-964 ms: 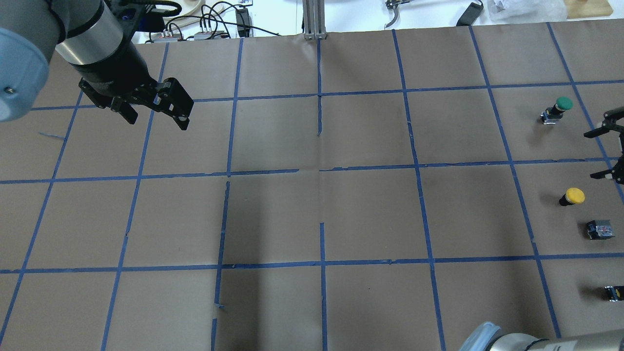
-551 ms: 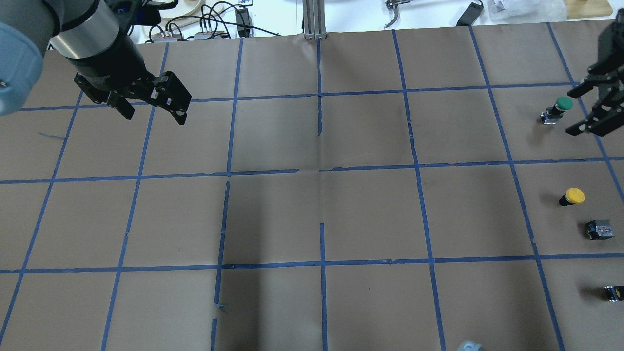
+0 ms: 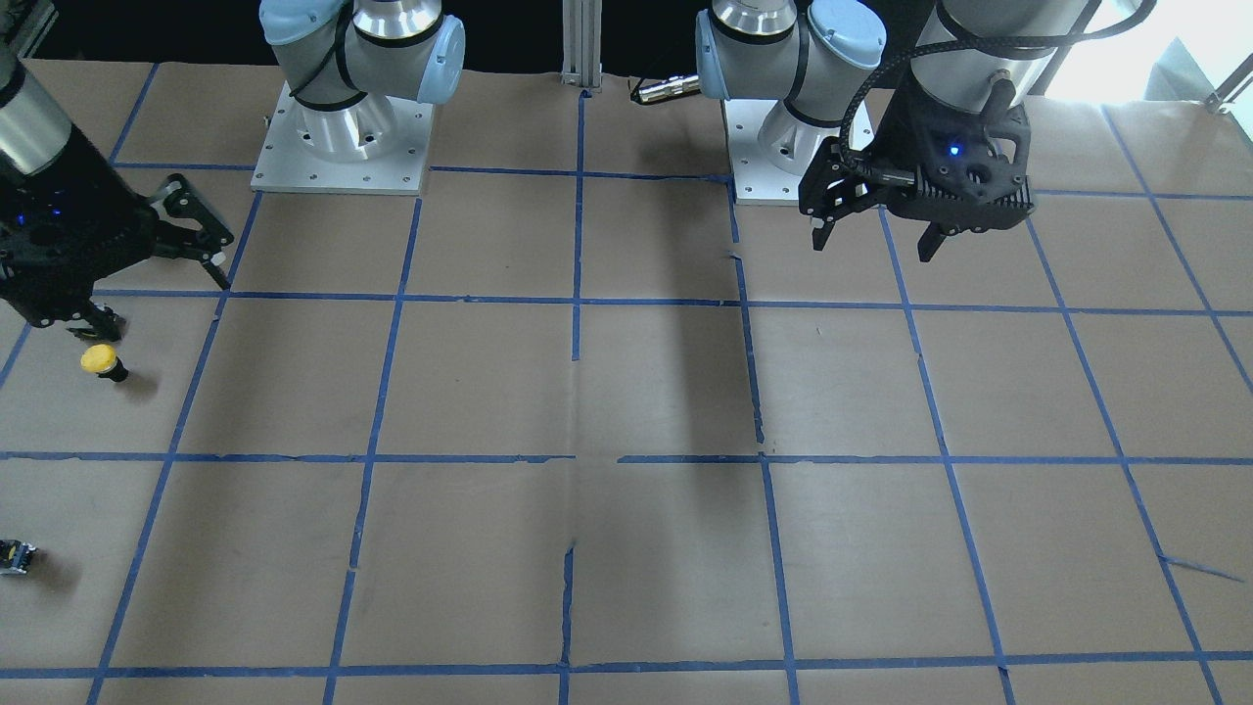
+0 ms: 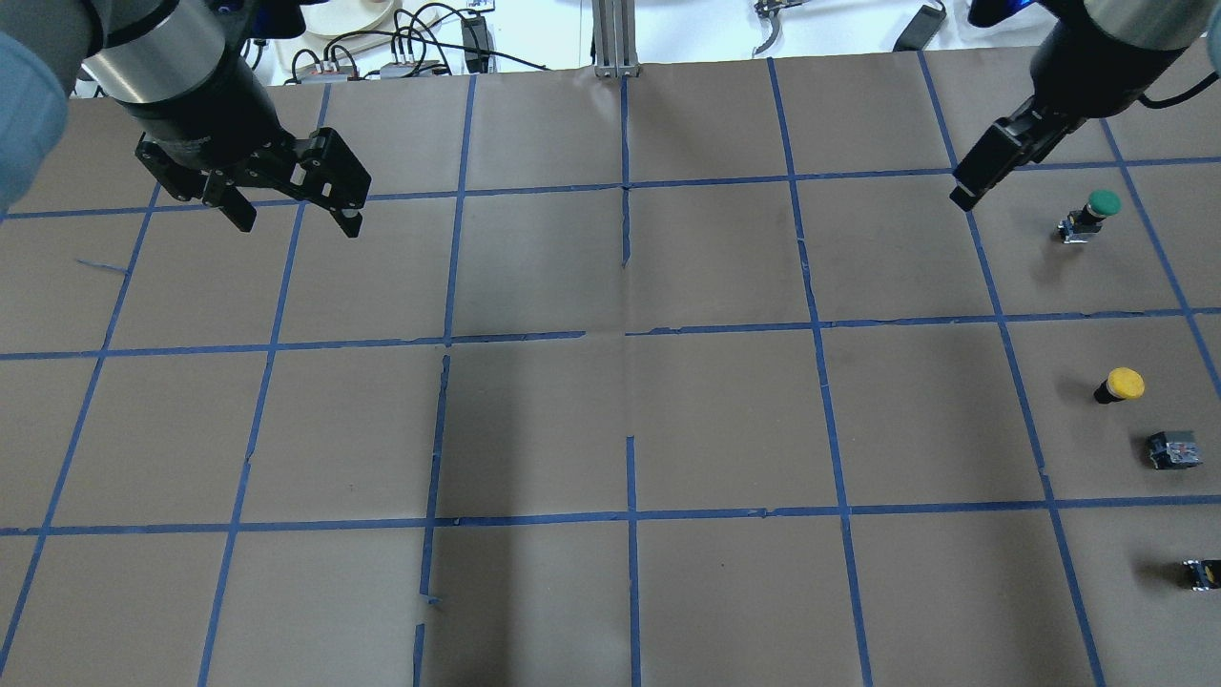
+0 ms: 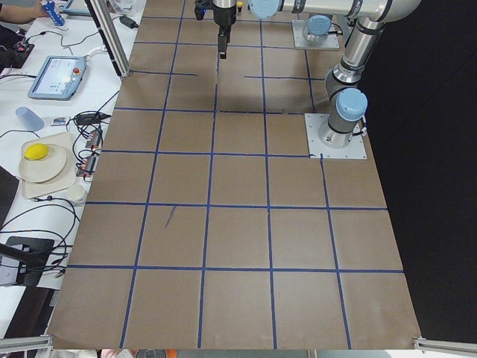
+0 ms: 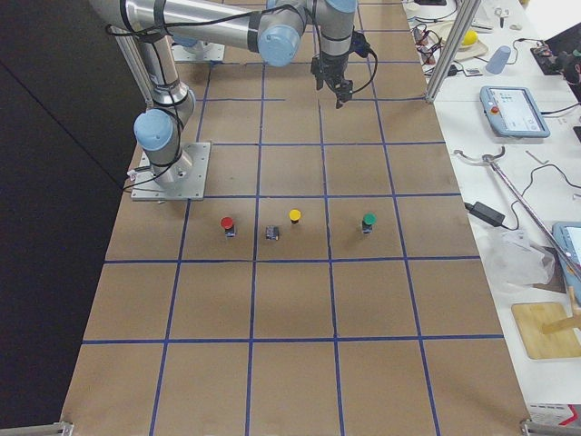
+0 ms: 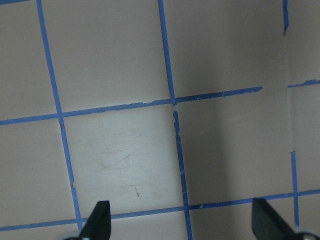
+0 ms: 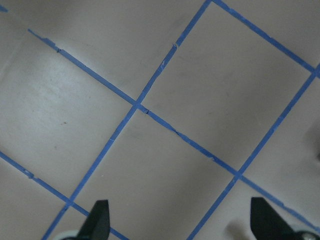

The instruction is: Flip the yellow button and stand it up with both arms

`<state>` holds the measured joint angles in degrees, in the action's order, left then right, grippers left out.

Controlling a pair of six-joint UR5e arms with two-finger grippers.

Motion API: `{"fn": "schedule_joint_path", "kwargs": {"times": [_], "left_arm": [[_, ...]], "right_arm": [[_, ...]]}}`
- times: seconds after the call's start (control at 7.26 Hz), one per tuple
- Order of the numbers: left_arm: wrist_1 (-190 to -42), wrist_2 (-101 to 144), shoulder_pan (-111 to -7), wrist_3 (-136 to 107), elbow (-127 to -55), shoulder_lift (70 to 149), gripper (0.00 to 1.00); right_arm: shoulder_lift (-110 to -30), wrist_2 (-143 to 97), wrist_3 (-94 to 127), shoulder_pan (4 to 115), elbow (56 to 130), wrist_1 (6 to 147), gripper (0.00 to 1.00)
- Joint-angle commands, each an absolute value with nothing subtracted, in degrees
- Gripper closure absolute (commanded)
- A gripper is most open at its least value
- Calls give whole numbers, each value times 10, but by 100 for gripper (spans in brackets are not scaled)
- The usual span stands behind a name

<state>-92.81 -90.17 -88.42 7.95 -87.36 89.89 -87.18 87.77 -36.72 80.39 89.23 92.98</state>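
The left claw [image 4: 296, 225] hangs over the far left of the table [image 4: 610, 420], fingers spread wide and pointing down, holding nothing. The left arm [image 4: 181, 86] slants in from the overhead view's upper-left corner. The right claw [image 8: 181, 222] is also spread and empty. It points almost straight down, and the right arm [image 4: 1097, 38] reaches in from the far right corner. The yellow button [image 4: 1121, 384] sits on the paper at the right side, between a green button [image 4: 1097, 208] and a dark block [image 4: 1173, 448]. It is apart from both claws. It stands upright.
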Motion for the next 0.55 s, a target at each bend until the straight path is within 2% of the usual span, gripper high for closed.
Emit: {"fn": "schedule_joint_path", "kwargs": {"times": [0.0,0.14,0.41], "left_arm": [[-954,-901,-884,56,-854,907,0],[-968,-901,-884,49,-839,911,0],[-990,-901,-884,49,-816,918,0]], "right_arm": [[-874,922,-148,873,875,894,0],[-872,910,-51,895,866,894,0],[-872,904,3,903,862,893,0]]}}
